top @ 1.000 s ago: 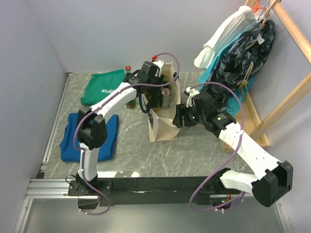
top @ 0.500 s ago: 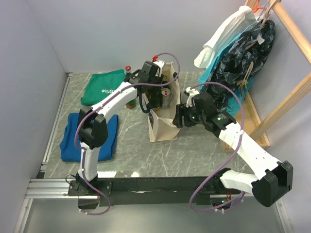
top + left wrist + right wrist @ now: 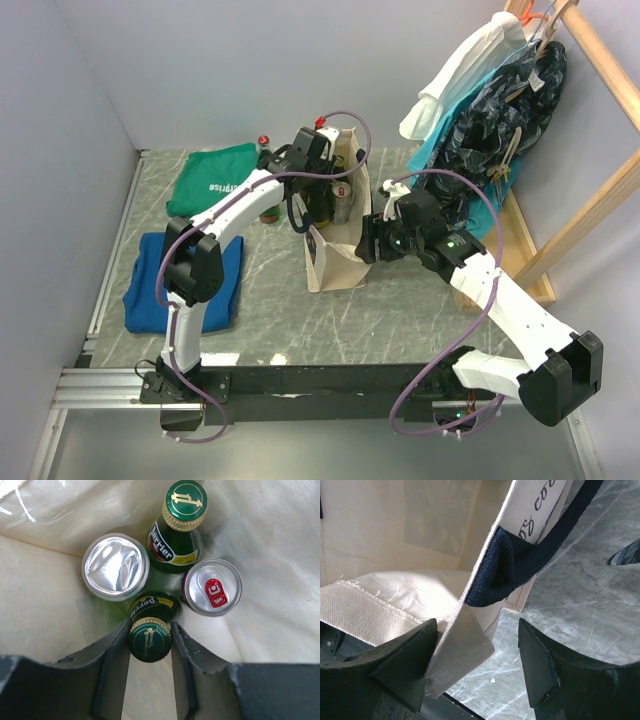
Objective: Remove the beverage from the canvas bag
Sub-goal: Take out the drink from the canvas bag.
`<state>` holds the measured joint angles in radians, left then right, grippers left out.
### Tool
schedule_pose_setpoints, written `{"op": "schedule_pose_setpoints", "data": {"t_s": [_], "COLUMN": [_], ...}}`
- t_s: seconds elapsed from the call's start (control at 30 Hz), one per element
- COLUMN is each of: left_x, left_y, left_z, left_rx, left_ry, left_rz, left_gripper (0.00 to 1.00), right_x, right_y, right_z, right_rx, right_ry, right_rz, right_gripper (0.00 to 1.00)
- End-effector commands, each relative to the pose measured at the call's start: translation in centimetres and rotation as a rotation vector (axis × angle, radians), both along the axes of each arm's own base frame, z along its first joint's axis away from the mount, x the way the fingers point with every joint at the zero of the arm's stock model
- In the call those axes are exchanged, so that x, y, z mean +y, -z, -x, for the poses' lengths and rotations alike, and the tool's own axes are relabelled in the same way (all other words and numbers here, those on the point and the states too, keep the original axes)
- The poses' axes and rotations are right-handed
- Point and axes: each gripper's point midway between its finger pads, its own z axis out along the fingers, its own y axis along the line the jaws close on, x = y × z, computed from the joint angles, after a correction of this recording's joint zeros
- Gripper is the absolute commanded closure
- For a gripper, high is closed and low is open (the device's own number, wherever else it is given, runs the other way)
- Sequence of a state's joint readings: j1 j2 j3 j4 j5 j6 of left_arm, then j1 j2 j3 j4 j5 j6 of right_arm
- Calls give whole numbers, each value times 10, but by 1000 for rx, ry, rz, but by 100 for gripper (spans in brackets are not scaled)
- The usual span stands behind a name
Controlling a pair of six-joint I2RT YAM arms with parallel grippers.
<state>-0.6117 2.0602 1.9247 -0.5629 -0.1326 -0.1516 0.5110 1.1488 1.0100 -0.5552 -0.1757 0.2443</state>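
One green bottle (image 3: 150, 639), crowded by cans (image 3: 115, 567) and a second bottle (image 3: 176, 545), stands inside the canvas bag (image 3: 335, 265) near the table's (image 3: 400, 320) far edge. Left end effector (image 3: 149, 630) flanks its top; clamping cannot be determined. Right end effector (image 3: 477, 624) straddles the bag's right rim, released.

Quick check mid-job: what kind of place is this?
Probably a staged robot test cell, not a real home: plain partition walls, marble-look table, wooden clothes rack with hung garments.
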Motion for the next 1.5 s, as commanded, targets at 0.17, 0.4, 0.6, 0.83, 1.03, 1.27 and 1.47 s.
{"op": "schedule_pose_setpoints", "data": {"t_s": [0.17, 0.4, 0.6, 0.83, 1.03, 1.27, 1.47], "left_x": [-4, -3, -4, -4, -3, -8, -15], "left_y": [-24, -25, -30, -26, -24, -36, -58], "left_z": [-8, -10, -11, -11, -11, -8, -5], "left_rx": [-54, -59, -72, -66, -61, -81, -106], "left_ry": [-11, -20, -20, -17, -21, 12, 50], "left_rz": [32, 33, 45, 45, 38, 62, 110], "left_gripper": [50, 51, 54, 64, 87, 99, 99], "right_x": [-6, -7, -6, -6, -7, -6, -7], "right_y": [15, 15, 14, 17, 17, 17, 17], "right_z": [10, 9, 8, 9, 8, 8, 8], "right_rx": [51, 53, 50, 57, 51, 51, 54], "right_ry": [-18, -19, -18, -20, -19, -20, -17], "right_rz": [68, 72, 69, 73, 76, 75, 75], "right_gripper": [28, 28, 28, 28, 28, 28, 28]}}
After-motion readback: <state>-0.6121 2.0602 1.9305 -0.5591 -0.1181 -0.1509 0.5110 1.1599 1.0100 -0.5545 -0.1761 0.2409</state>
